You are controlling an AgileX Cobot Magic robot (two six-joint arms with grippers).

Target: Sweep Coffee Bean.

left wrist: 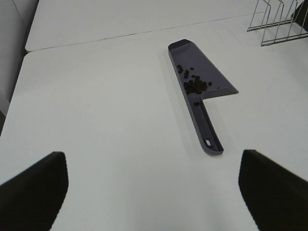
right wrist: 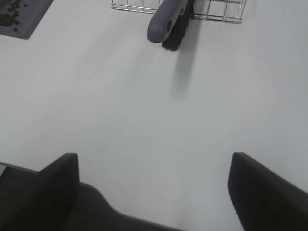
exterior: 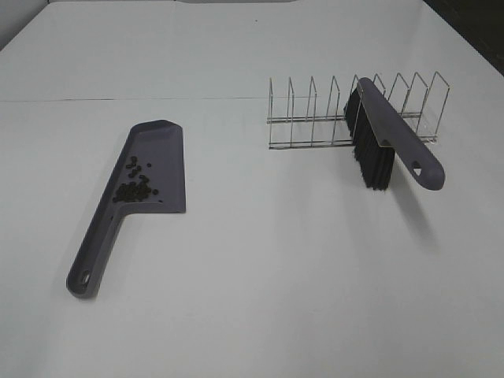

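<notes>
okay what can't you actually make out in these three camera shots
- Beans in the dustpan: too small to count, all views.
- Brush bristles' far end: hidden by its own handle and the wire rack, high view.
- Rack: cut off by the frame edge in both wrist views.
- Arms: absent from the high view; only finger ends show in the wrist views.

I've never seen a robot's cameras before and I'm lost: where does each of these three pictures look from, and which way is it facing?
Exterior high: mounted above, looking down on the table, dustpan with coffee beans, brush in the wire rack; no arm shows.
Left wrist: on the left arm, facing the dustpan; the open left gripper frames the view's edge.
Right wrist: on the right arm, facing the brush; the open right gripper shows.
Shared: all three see the dustpan; both wrist views catch the rack.
</notes>
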